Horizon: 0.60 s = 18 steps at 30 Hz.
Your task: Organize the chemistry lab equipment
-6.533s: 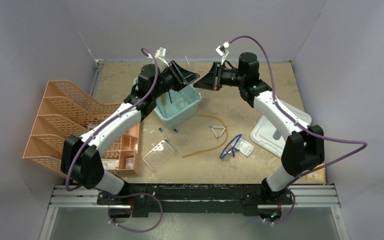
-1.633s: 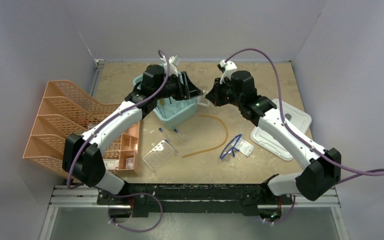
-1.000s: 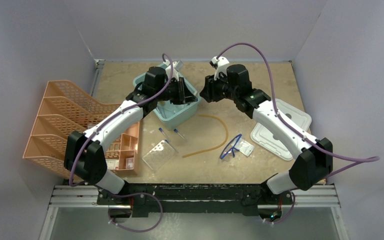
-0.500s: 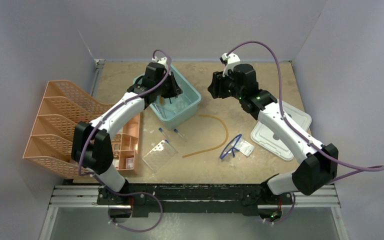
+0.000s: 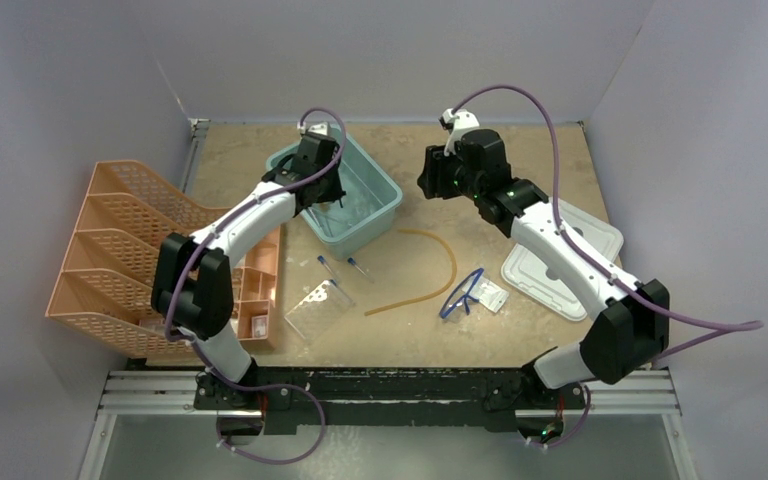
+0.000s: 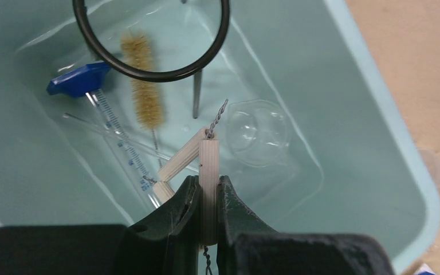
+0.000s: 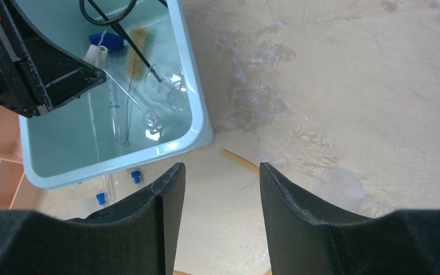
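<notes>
**Triangle poised over bin, left claw clamped**

Left claw (image 6: 208,197): pinched tight on one leg of the white triangle (image 6: 208,157). The held leg's long axis runs straight out from the jaws, up the wrist frame, twisted wire end leading. The other leg angles off to lower left.

Dead ahead of that leg is the floor of the teal bin (image 6: 349,97). It already holds the ring stand (image 6: 154,76), brush (image 6: 145,97) and a clear dish (image 6: 258,133). The drop spot sits inside the walls, so letting go looks like the next call.

Right claw (image 7: 220,183): jaws wide, nothing in them, over bare surface (image 7: 349,86) just right of the bin.

Overhead frame, centre-right: tubing (image 5: 453,262) and glasses (image 5: 463,292) lie loose, with the right arm nearer both.
</notes>
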Motion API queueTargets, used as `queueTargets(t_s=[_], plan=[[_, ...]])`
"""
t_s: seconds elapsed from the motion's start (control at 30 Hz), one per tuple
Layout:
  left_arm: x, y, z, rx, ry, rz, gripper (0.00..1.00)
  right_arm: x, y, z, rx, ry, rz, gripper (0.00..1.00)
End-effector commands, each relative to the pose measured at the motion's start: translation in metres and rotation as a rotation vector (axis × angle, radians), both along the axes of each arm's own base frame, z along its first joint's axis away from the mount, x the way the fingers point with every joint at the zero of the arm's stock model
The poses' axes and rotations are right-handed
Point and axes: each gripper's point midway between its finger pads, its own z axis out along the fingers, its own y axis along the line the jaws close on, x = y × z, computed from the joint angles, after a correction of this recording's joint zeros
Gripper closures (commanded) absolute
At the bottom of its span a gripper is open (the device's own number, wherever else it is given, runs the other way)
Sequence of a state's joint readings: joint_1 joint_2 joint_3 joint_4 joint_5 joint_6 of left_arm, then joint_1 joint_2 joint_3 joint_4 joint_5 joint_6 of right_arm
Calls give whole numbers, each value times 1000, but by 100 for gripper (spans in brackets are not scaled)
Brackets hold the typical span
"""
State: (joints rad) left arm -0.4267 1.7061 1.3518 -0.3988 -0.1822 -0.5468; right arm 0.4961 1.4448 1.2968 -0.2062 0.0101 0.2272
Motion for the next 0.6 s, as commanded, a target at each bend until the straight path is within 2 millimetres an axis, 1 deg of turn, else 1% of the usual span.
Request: queueTargets(t_s=[0.0,0.1,0.2,0.27,0.33,0.47,0.57], plan=[[9,17,-4,94,-5,53,100,12,-1,17,18,-25,-36,47],[9,25,-14,145,22,70,100,13,-1,14,16,-15,-40,47],[10,24,-20,163,35,57,100,14,0,12,20,-7,-43,47],[10,19,-23,158,42,17,91,14,0,12,23,-3,-44,47],[9,18,-23,160,44,4,84,13,0,11,25,2,-48,47],[9,18,-21,170,48,-8,75,12,-1,12,29,4,-54,47],[10,17,-15,166,42,-10,69,10,-3,12,30,4,-62,47]])
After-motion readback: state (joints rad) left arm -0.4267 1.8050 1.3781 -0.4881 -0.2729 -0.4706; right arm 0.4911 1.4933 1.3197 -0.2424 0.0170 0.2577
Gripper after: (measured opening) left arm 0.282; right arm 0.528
